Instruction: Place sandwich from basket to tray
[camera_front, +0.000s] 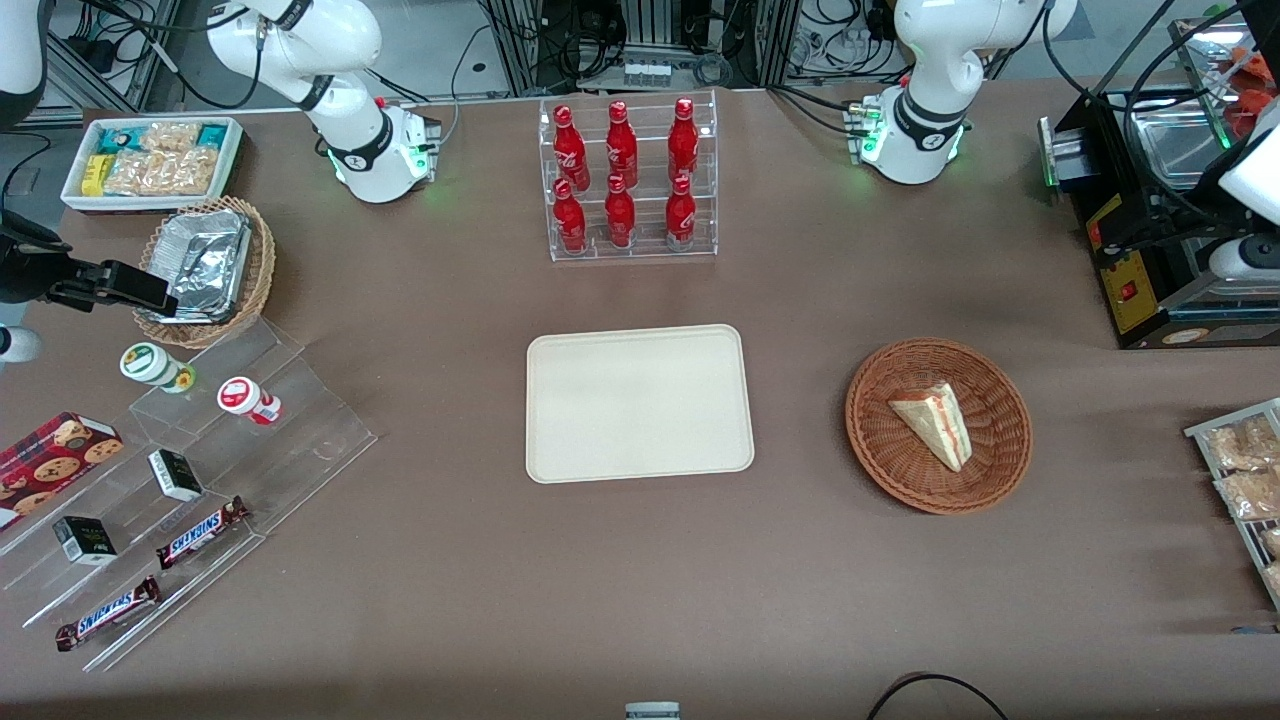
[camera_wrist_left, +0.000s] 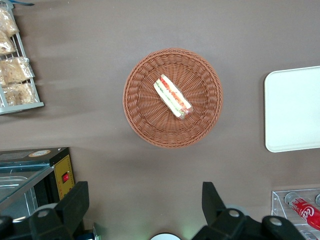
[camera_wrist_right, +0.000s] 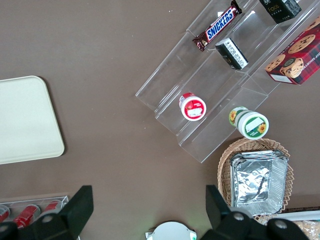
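The sandwich (camera_front: 935, 425) (camera_wrist_left: 172, 96), a pale wedge with red and green filling on its cut edge, lies in the round reddish-brown wicker basket (camera_front: 870, 440) (camera_wrist_left: 135, 100). The cream tray (camera_front: 640, 400) (camera_wrist_left: 295, 110) lies flat beside the basket, toward the parked arm's end, with nothing on it. My left gripper (camera_wrist_left: 145, 192) hangs high over bare table, a little farther from the front camera than the basket. It is open, with only tabletop showing between its black fingers (camera_wrist_left: 79, 196). It touches nothing.
A clear rack of red cola bottles (camera_front: 625, 180) stands farther back than the tray. A black machine (camera_front: 1150, 230) and a rack of snack packets (camera_front: 1240, 480) flank the basket at the working arm's end. Stepped acrylic shelves (camera_front: 200, 470) and a foil-filled tan basket (camera_front: 205, 265) sit at the parked arm's end.
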